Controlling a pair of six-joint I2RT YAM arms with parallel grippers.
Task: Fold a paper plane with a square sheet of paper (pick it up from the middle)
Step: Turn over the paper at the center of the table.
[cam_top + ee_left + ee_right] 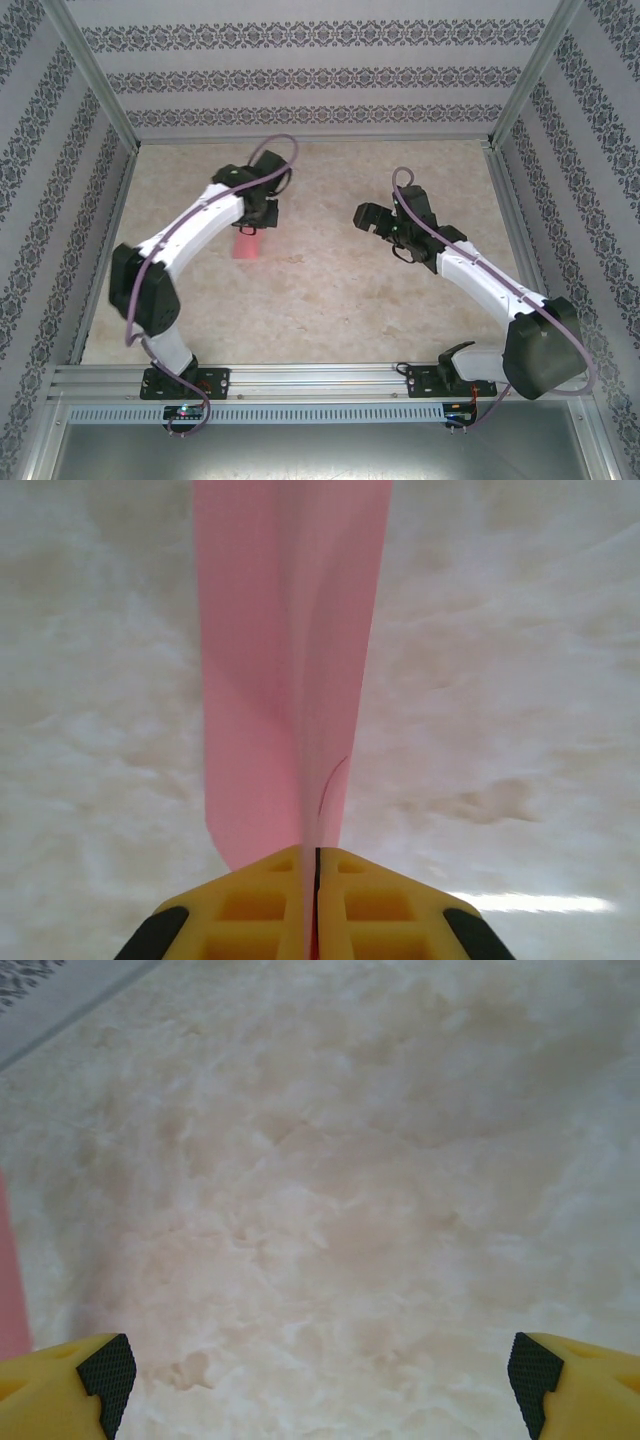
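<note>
Holding item: left end effector [316, 865] was clamped on folded pink paper [285, 680].
Right end effector [320, 1370] stood wide apart, empty, above the worktop [330, 1160].

White arm links [205, 215], black joints [145, 290], purple cables [128, 322], yellow jaws, black pads [108, 1370].

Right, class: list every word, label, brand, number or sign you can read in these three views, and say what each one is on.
No text can be read anywhere.
Folded pink paper: plain, no print.
Left gripper and right gripper: yellow and black, unmarked.
Patterned walls: ornament only, no letters.
Table: mottled surface, no signs.
Small boards at the arm bases: any marking is too small to read.
</note>
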